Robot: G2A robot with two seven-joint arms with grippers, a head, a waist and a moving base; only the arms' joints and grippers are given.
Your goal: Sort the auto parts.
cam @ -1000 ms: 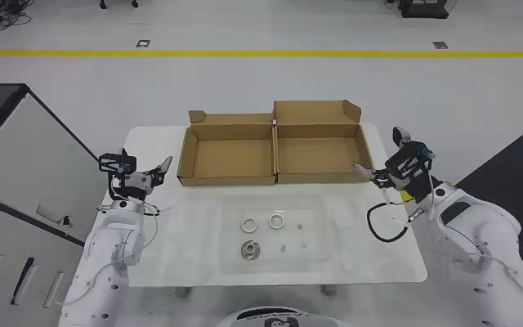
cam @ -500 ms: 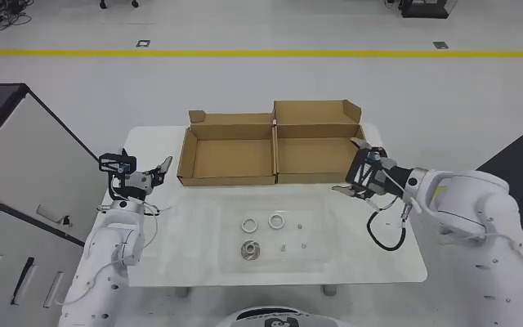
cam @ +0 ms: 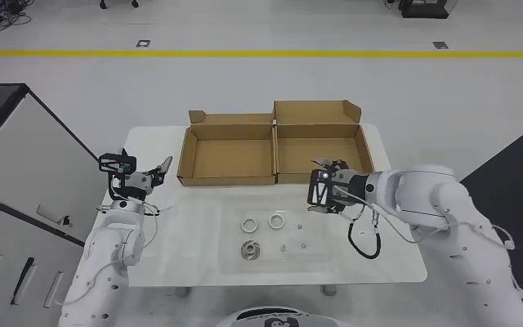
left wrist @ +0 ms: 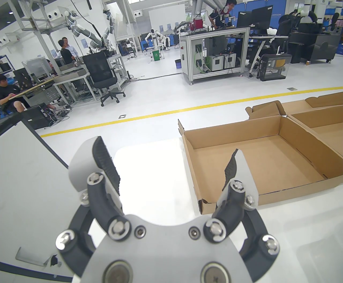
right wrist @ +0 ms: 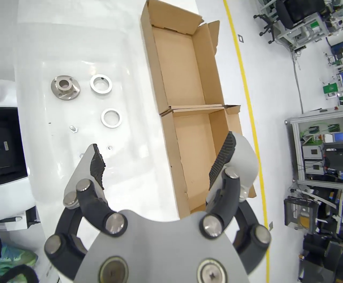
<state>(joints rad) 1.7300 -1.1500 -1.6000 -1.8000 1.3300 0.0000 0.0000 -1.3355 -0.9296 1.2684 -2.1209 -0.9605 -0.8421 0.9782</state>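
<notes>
Over the table [right wrist: 128, 177], the right gripper [right wrist: 162, 140] has swung inward — fingers apart.

I'm looking out over a pale, glossy floor [cam: 245, 82] crossed by a yellow line [cam: 261, 53], with small square floor plates [cam: 143, 42] set in just past it. A grey cabinet [cam: 37, 155] stands at one side. Through the left wrist camera I see a bright, evenly lit workshop with a black office chair [left wrist: 105, 77] beside cluttered desks [left wrist: 51, 83], and an aluminium-framed rack [left wrist: 214, 57] carrying monitors [left wrist: 258, 17].
</notes>
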